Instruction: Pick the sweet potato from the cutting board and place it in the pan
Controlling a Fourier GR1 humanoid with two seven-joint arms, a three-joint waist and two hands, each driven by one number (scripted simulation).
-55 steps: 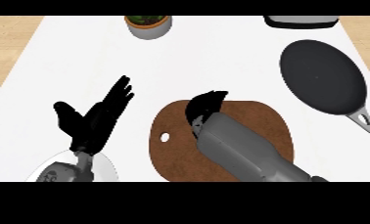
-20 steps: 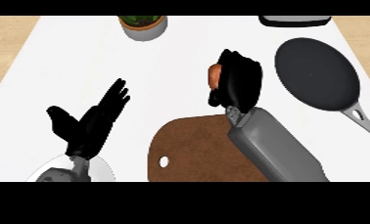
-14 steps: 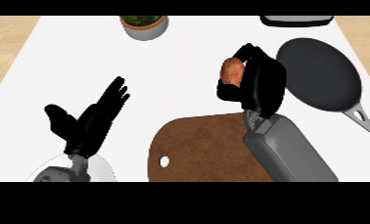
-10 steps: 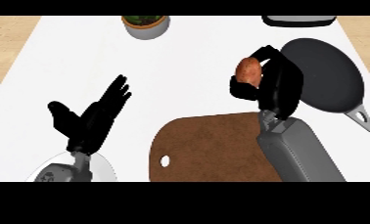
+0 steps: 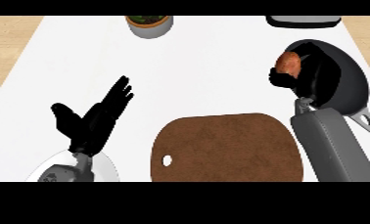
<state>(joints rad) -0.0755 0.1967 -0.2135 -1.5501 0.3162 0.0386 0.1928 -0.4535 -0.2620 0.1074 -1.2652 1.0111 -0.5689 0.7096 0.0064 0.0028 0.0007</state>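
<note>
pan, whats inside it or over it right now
The right robot hand is over the pan, curled round the sweet potato at its left rim. The robot hand covers most of the pan's floor, so I cannot tell whether anything lies there.

An orange-brown sweet potato (image 5: 288,62), dark grey pan (image 5: 352,82), brown cutting board (image 5: 227,147), white counter (image 5: 209,66), and black right robot hand (image 5: 312,78).

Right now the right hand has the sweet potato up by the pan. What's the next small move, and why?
Probably carry it a little farther right, then lower and release. The right hand curls round the sweet potato, which sits over the pan's left rim, not its middle.
</note>
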